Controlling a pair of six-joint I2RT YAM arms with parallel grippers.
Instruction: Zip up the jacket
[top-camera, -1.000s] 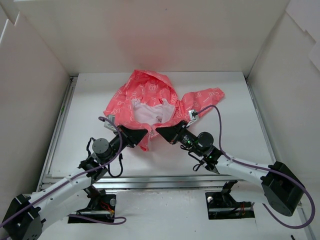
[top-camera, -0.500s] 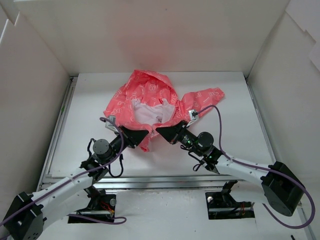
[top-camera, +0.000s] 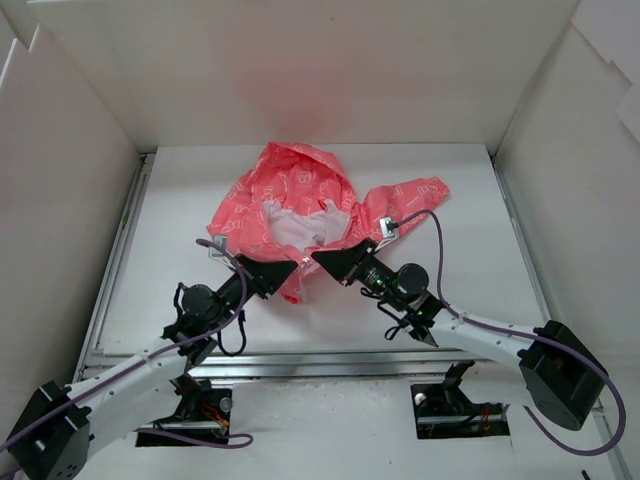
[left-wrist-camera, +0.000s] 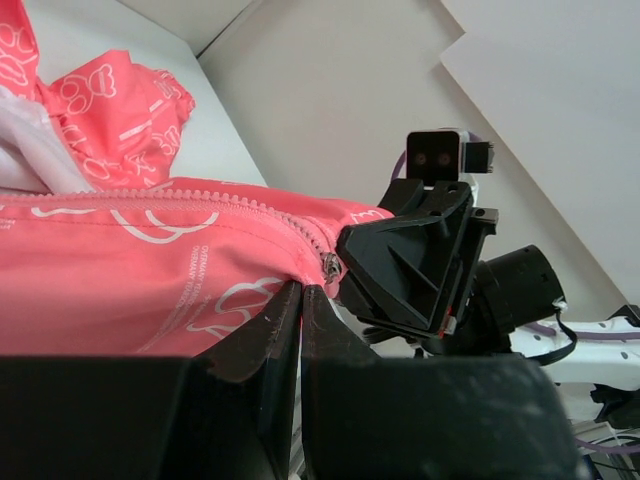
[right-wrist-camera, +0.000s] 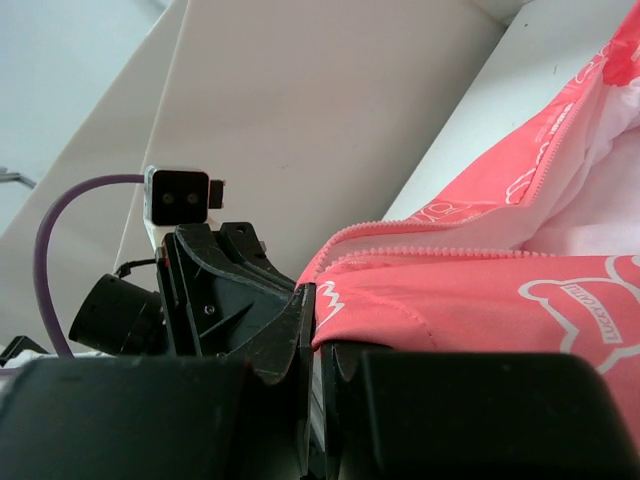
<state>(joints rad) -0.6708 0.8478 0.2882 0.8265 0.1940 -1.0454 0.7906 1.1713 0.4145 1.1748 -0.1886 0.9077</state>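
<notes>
Top external view: the left tool (top-camera: 288, 270) is pinching the jacket (top-camera: 300, 190) at its lower front hem, jaws pressed together on thin coral fabric beside the toothed zipper (left-wrist-camera: 200, 198). Just right of it, the right tool (top-camera: 320, 259) is pinching the opposite hem. The crumpled jacket is lying beyond both on the white counter (top-camera: 450, 250).

1. Jacket (top-camera: 300, 195): thin coral-pink fabric with white printed motifs; white lining (top-camera: 297, 225) shows at the open front.
2. Lies crumpled mid-worktop (top-camera: 470, 260), hood (top-camera: 295, 165) toward the far wall, one sleeve (top-camera: 415, 192) spread to the right.
3. Zipper teeth (left-wrist-camera: 150, 200) exposed along the front edge; slider (left-wrist-camera: 328, 266) at the low end, rows still parted above it.
4. Near hem drawn to a point, pinched by left claw (top-camera: 293, 266) and right claw (top-camera: 318, 258).
</notes>
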